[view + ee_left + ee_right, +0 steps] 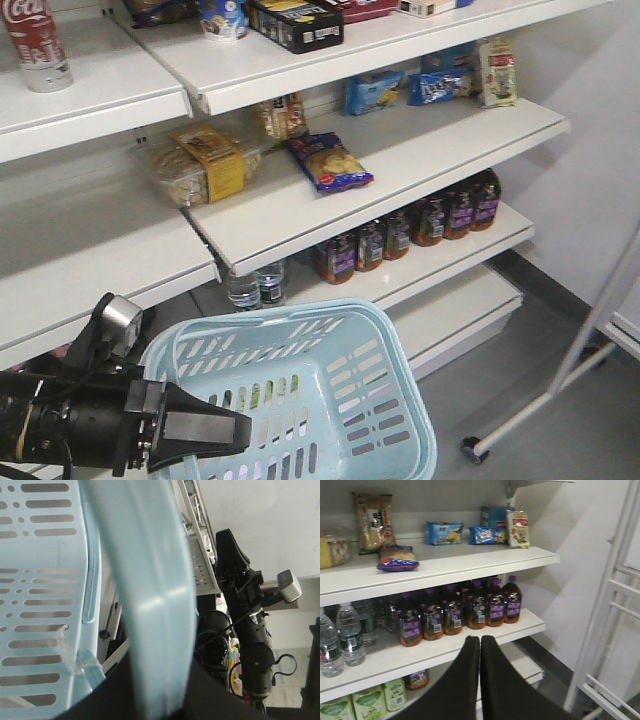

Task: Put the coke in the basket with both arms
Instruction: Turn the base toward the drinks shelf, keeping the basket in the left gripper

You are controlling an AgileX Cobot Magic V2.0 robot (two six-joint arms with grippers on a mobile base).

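The basket (300, 400) is taken as the reference. In the exterior view it is seen low, in front of the shelving (400, 170), with its slotted interior exposed to the camera.

In the left wrist view the swing handle (150, 590) of the basket is shown close up. It runs down between the two dark fingers of the left claw (162, 702), and the claw is closed upon the handle.

The left claw (480, 645) is positioned at the left side of the basket, where it overlaps the left wall in the exterior view. Contact with the wall cannot be determined. The right claw's fingers are pressed together tip to tip. A grey block (120, 318) is carried on the left arm, above and to the left of the basket.

The coke (35, 45) is stood upright on an upper shelf, far above and to the left of the basket and well apart from both claws. Its cap is cut off by the frame edge.

Water bottles (255, 285) are stored just beyond the far rim of the basket. Purple-labelled juice bottles (400, 235) are lined up on a shelf above and to the right of the basket. A white wheeled frame (560, 360) is placed to the right of the basket.
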